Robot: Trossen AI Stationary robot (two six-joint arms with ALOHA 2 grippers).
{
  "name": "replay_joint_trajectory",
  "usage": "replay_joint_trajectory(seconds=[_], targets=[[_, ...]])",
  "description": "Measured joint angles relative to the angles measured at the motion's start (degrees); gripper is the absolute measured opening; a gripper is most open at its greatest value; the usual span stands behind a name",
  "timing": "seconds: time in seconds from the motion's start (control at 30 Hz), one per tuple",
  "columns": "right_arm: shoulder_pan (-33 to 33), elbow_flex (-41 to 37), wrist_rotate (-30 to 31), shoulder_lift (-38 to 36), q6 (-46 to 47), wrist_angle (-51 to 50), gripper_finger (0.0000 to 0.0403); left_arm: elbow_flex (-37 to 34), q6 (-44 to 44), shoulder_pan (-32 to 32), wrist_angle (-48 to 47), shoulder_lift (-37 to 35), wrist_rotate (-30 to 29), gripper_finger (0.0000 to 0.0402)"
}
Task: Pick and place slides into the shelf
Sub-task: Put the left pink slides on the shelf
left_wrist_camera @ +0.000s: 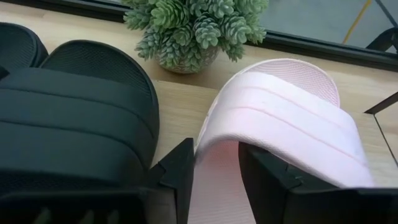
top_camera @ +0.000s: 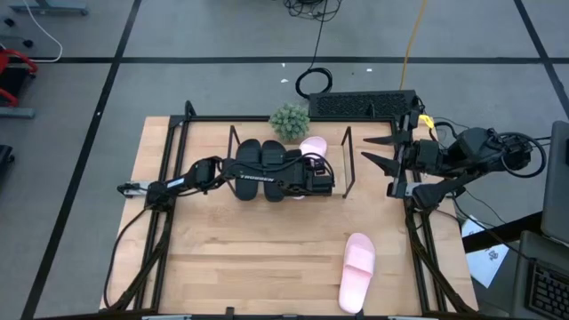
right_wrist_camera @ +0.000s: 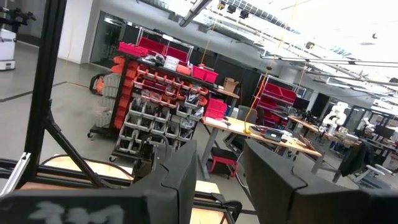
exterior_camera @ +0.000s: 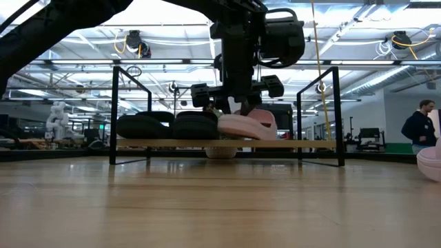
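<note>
Two black slides [top_camera: 260, 156] [left_wrist_camera: 74, 118] sit side by side on the shelf's wooden board [exterior_camera: 289, 144], between its wire end frames [top_camera: 348, 164]. A pink slide [top_camera: 313, 145] [left_wrist_camera: 286, 118] lies on the board beside them. My left gripper [top_camera: 313, 167] [left_wrist_camera: 216, 165] reaches over the shelf from the table's left and is shut on this pink slide. The other pink slide [top_camera: 357, 271] lies sole down on the table near its near right corner. My right gripper [top_camera: 373, 151] [right_wrist_camera: 219, 168] hangs open at the table's right edge, touching nothing. My left gripper holds the pink slide at the side where the strap meets the sole [left_wrist_camera: 214, 134]. One finger [left_wrist_camera: 267, 180] is under the strap and the other finger [left_wrist_camera: 180, 171] is outside the slide's side. The fingers slant down from above. The slide [exterior_camera: 248, 126] rests on the shelf board.
A small potted plant [top_camera: 290, 120] [left_wrist_camera: 193, 28] stands just behind the shelf. The black table-edge frame [top_camera: 169, 142] runs around the table. Bare wooden tabletop [top_camera: 258, 258] lies in front of the shelf. A person [exterior_camera: 419, 127] stands in the room beyond.
</note>
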Motion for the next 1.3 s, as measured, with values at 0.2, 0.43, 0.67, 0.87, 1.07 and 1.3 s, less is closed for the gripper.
replay_joint_trajectory(seconds=[0.2,0.43,0.67,0.87,1.07,1.3], targets=[[0.0,0.0,-3.2,0.0,0.0,0.0,0.0121,0.0,0.1,0.0,0.0,0.0,0.0,0.0142],[0.0,0.0,-2.7,0.0,0.0,-0.1,0.0121,0.0,0.2,-0.2,0.0,0.0,0.1,0.0187],[0.0,0.0,-2.7,0.0,0.0,-0.4,0.0121,0.0,-0.7,-1.6,0.0,-0.3,-1.5,0.0209],[0.0,0.0,-2.7,0.0,0.0,-0.4,0.0121,0.0,-0.7,-3.2,0.0,-2.5,-4.7,0.0207],[0.0,0.0,-2.7,0.0,-0.1,-0.4,0.0121,0.1,9.4,-4.4,4.2,-2.8,-6.6,0.0207],[0.0,0.0,-2.7,0.0,-0.1,-0.4,0.0121,0.1,46.4,-5.5,19.1,-2.7,-7.8,0.0207]])
